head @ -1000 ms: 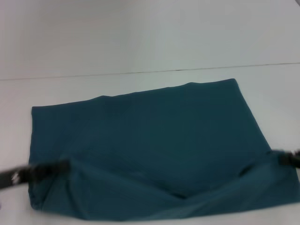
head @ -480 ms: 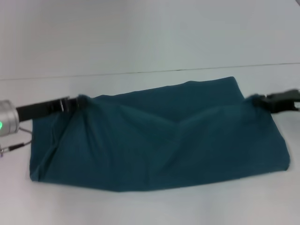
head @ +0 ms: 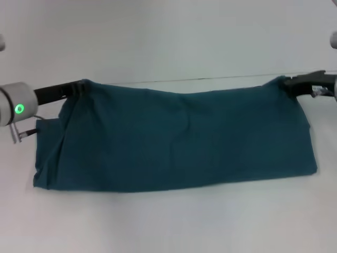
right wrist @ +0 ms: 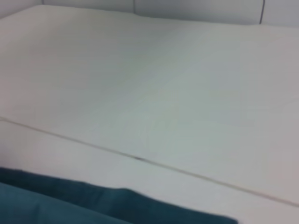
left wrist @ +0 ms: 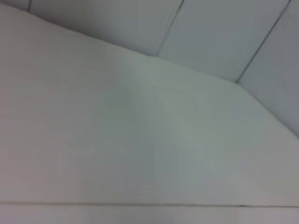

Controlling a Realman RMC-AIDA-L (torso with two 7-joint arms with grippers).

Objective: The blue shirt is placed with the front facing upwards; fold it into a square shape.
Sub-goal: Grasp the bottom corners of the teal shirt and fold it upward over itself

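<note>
The blue shirt (head: 179, 139) lies on the white table as a wide teal band, folded over itself, with no lettering showing. My left gripper (head: 83, 85) is shut on the cloth's far left corner. At the far right corner my right gripper (head: 287, 82) is shut on the cloth too. Both corners are carried to the far edge of the fold, and the fabric sags a little between them. In the right wrist view a strip of the blue shirt (right wrist: 93, 205) shows along the near edge. The left wrist view holds only bare table.
The white table (head: 168, 221) stretches around the shirt. A thin dark seam (head: 210, 79) crosses the table just behind the shirt's far edge. White wall panels (left wrist: 219, 32) stand beyond the table.
Both grippers have carried the near hem away from me, over the shirt to its far edge. The cloth now lies folded in half as a shorter band.
</note>
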